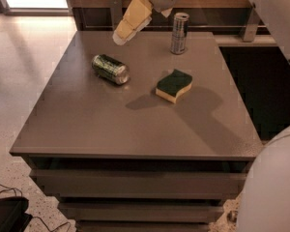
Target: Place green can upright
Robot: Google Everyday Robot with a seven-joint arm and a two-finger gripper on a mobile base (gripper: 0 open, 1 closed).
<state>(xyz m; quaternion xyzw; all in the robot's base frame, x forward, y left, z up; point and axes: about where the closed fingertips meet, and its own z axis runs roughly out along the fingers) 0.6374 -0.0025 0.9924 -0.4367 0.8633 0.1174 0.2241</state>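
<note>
No writing can be read anywhere. The green can [110, 68], lying on its side on the table [101, 129], carries pale markings on its dark body, but no letter or brand comes out of them. The tall can [179, 33], upright at the far edge, shows only dark bands, nothing legible. The gripper [120, 36] bears no label or number that can be seen. It hangs above the table's far left part, just behind the green can and apart from it.
</note>
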